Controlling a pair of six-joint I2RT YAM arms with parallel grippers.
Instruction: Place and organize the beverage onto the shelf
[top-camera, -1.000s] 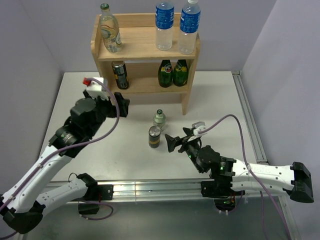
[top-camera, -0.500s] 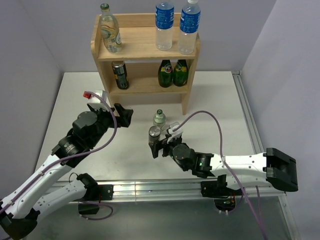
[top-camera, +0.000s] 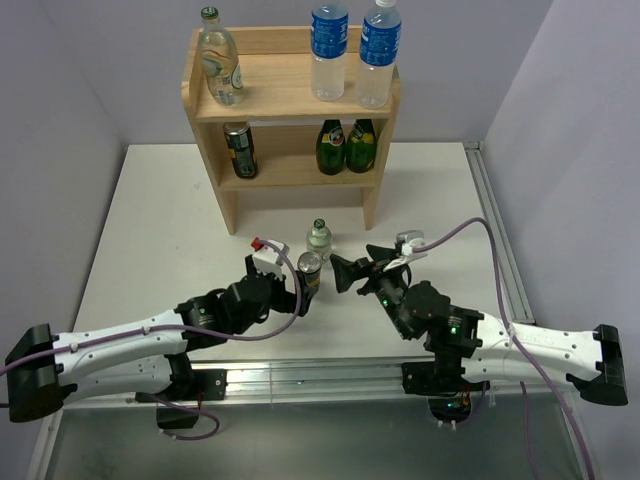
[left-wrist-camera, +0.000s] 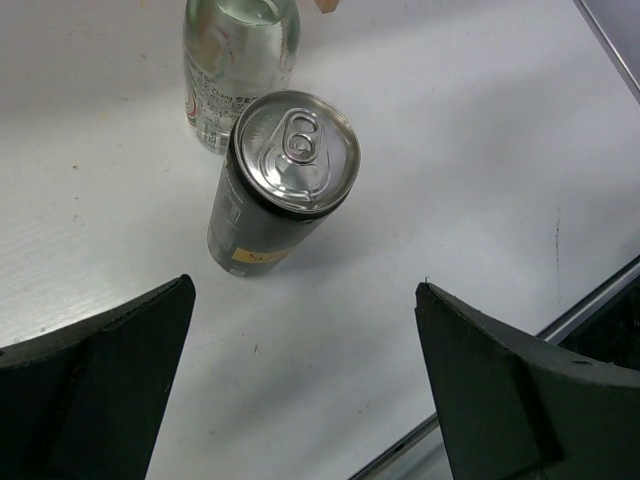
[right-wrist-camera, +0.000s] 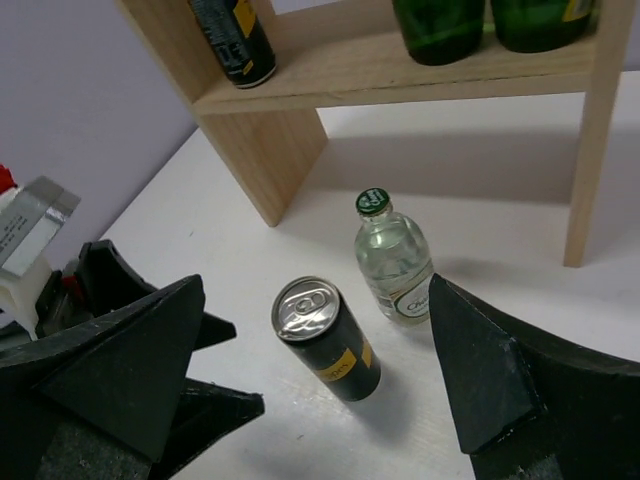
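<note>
Cans and bottles all stood upright, long axes vertical. One can (top-camera: 309, 273) sat mid-counter, between the shelf (top-camera: 378, 205) at the far edge and the near edge, silver top up. A glass bottle (top-camera: 319, 238) stood just beyond it, green cap up.

The left gripper (top-camera: 298, 290) faced the can from the near-left side, fingers spread wide, touching nothing. The right gripper (top-camera: 345, 272) faced it from the right, fingers spread too.

The left wrist view showed the can's pull tab and a yellow label patch, but cut off the bottle's cap. The right wrist view showed that cap, the left fingers (right-wrist-camera: 195, 410) and the shelf's lower tier. Only the top view showed the upper tier: another glass bottle (top-camera: 220, 60) and two water bottles (top-camera: 329, 50). Below stood a second can (top-camera: 239, 150) and two green bottles (top-camera: 347, 146).
</note>
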